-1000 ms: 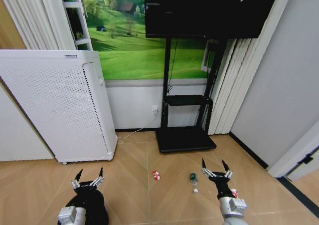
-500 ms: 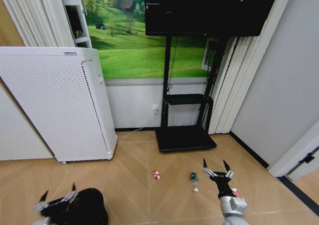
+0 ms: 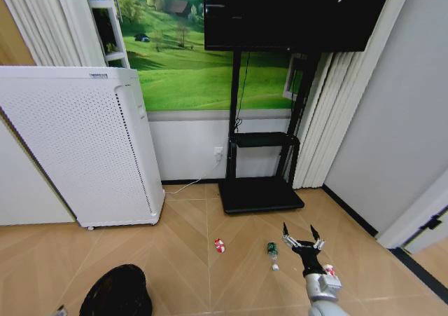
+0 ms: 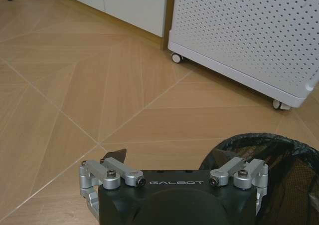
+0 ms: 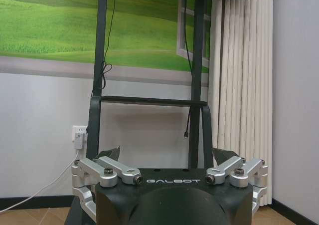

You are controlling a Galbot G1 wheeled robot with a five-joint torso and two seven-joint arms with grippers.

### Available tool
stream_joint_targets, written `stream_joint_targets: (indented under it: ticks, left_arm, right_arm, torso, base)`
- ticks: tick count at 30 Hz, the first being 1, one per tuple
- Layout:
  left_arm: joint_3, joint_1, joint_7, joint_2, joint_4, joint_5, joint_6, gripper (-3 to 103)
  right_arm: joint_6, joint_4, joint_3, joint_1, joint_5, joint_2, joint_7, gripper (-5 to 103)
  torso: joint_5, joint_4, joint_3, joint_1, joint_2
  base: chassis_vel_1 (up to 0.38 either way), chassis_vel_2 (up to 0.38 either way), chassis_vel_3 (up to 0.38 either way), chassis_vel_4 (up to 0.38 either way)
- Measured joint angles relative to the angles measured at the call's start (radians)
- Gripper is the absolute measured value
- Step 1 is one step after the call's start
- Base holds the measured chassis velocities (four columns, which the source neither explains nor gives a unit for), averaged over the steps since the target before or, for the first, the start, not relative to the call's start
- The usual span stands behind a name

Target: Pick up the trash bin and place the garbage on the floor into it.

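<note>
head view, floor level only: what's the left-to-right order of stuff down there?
trash bin → red-and-white can → green bottle → right gripper, open, just right of the bottle. A second red-and-white piece overlaps the right arm, so I left it out.

- The floor (image 3: 189,260) is light wood laid in a chevron pattern.
- A black mesh bin (image 3: 117,292) stands on it near the front left.
- A white perforated air purifier (image 3: 77,148) sits on small wheels behind the bin.
- A red-and-white can (image 3: 220,246) lies in the middle.
- A small green bottle (image 3: 271,249) lies just to its right.
- Another red-and-white piece (image 3: 329,270) lies further right.
- The black base of a TV stand (image 3: 260,197) rests by the wall.
</note>
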Motion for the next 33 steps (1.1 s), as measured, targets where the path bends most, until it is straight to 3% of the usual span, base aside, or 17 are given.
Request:
stream_joint_targets:
  ticks: [11,14,15,18,21,22,25,26,27,28,32,33]
  left_arm:
    - [0.063,-0.039,0.010,0.045,0.030,0.015,0.129,96]
    - [0.076,-0.052,0.010,0.049,0.057,0.033,0.145,81]
    - [0.076,-0.052,0.010,0.049,0.057,0.033,0.145,81]
    - [0.092,-0.060,0.034,0.048,0.089,0.057,0.137,64]
    - [0.099,-0.065,0.044,0.045,0.103,0.072,0.129,59]
    - [0.103,-0.070,0.051,0.043,0.113,0.082,0.122,48]
    - [0.106,-0.075,0.056,0.040,0.119,0.087,0.113,43]
    - [0.106,-0.077,0.058,0.038,0.121,0.089,0.110,38]
    - [0.103,-0.081,0.077,0.036,0.126,0.107,0.097,22]
    - [0.102,-0.080,0.101,0.031,0.130,0.133,0.084,16]
    - [0.106,-0.075,0.123,0.017,0.132,0.157,0.054,7]
    - [0.107,-0.072,0.146,0.008,0.134,0.178,0.018,7]
  right_arm:
    - [0.004,0.016,0.004,-0.018,-0.003,0.007,0.000,100]
    - [0.007,0.015,0.005,-0.019,-0.004,0.005,0.000,100]
    - [0.007,0.015,0.005,-0.019,-0.004,0.005,0.000,100]
    - [0.007,0.018,0.002,-0.019,-0.005,0.005,0.000,100]
    - [0.006,0.020,0.002,-0.020,-0.005,0.005,0.000,100]
    - [0.006,0.021,0.003,-0.021,-0.005,0.005,0.000,100]
    - [0.006,0.021,0.005,-0.023,-0.005,0.005,0.002,100]
    - [0.006,0.021,0.005,-0.023,-0.006,0.004,0.005,100]
    - [0.006,0.025,0.009,-0.025,-0.006,0.003,0.020,100]
    - [0.010,0.025,0.010,-0.025,-0.007,0.002,0.022,100]
    - [0.014,0.026,0.011,-0.025,-0.013,0.002,0.023,100]
    - [0.015,0.027,0.012,-0.025,-0.014,0.002,0.023,100]
  torso:
    - [0.0000,0.0001,0.001,0.001,0.002]
    - [-0.0001,0.0001,0.002,0.001,0.002]
    - [-0.0001,0.0001,0.002,0.001,0.002]
    - [-0.0001,0.0001,0.002,0.001,0.003]
    - [-0.0002,0.0002,0.002,0.001,0.003]
    - [-0.0002,0.0001,0.002,0.001,0.003]
    - [-0.0002,0.0000,0.002,0.001,0.003]
    - [-0.0002,0.0001,0.002,0.001,0.003]
    - [-0.0002,0.0000,0.003,0.001,0.004]
    - [-0.0002,0.0000,0.003,0.001,0.004]
    - [0.0002,0.0000,0.003,0.001,0.004]
    - [-0.0002,0.0002,0.003,0.001,0.004]
  base:
    - [0.000,0.000,0.000,0.000]
    - [0.000,0.000,0.000,0.000]
    - [0.000,0.000,0.000,0.000]
    - [0.000,0.000,0.000,0.000]
    - [0.000,0.000,0.000,0.000]
    - [0.000,0.000,0.000,0.000]
    - [0.000,0.000,0.000,0.000]
    - [0.000,0.000,0.000,0.000]
    - [0.000,0.000,0.000,0.000]
    - [0.000,0.000,0.000,0.000]
    - [0.000,0.000,0.000,0.000]
    - [0.000,0.000,0.000,0.000]
